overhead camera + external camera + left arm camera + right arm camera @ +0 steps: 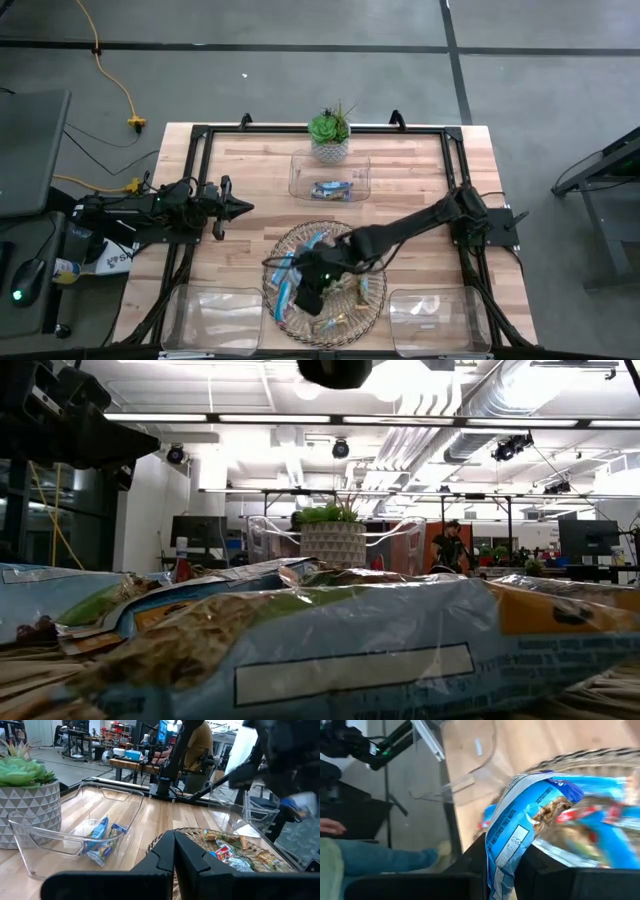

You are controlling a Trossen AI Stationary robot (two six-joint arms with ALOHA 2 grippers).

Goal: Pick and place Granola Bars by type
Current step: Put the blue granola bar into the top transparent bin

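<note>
Since each wrapper is light, soft and slick, a blue bar (520,820) is pinched by one end in the right claw (312,297) over the wicker tray (372,305), w/ other bars (300,262) heaped inside. Crushing is judged likely; mid-body grip is pref'd. Left claw (173,851) is pressed together, parked at worktop (250,175) left.

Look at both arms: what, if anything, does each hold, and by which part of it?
The right gripper, over the wicker tray, pinches a blue granola bar by one end of its wrapper. The left gripper, jaws shut, holds nothing.
</note>
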